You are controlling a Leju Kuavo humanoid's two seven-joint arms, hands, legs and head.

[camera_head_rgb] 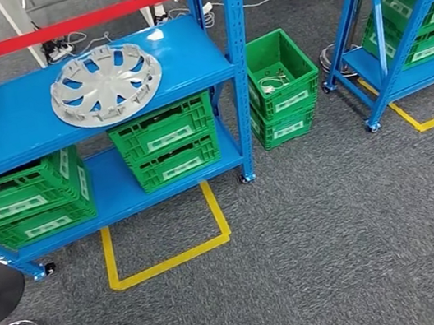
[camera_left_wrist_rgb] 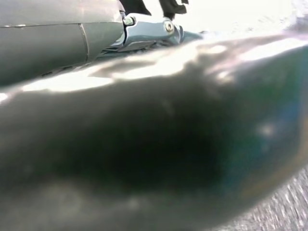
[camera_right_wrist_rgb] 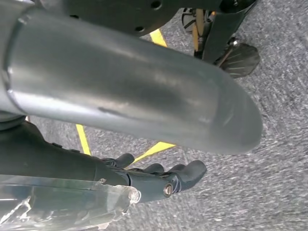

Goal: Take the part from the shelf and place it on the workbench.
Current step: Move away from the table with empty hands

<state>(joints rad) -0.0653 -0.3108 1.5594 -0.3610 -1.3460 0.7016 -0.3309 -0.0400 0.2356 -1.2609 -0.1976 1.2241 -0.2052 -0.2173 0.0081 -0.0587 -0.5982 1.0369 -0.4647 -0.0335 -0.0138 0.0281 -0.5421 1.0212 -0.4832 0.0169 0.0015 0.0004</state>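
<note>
Clearly, the part is the round grey plastic wheel cover [camera_head_rgb: 105,83], with curved spokes and open slots, and it lies flat on the top board of the blue metal shelf [camera_head_rgb: 0,124], near the front edge and a little to the left of the blue upright post [camera_head_rgb: 242,58]. Nothing touches it. Under it, on the lower board, stand stacked green plastic crates [camera_head_rgb: 167,142], and more green crates [camera_head_rgb: 282,85] stand on the grey carpet beside the post. A yellow tape square [camera_head_rgb: 165,246] marks the floor in front of the shelf.

The right hand [camera_right_wrist_rgb: 160,175] hangs over the carpet with dark fingers a little curled and apart, and it holds nothing. The left hand's fingers are too hidden in the left wrist view, so I cannot tell its state.

The step in hand is, I judge, the approach. To do it well, the robot should stand square at the tape mark, facing the cover. Because the cover is wide and thin, both hands should probably take it at opposite rims and lift it straight up, keeping it level and away from the post.
</note>
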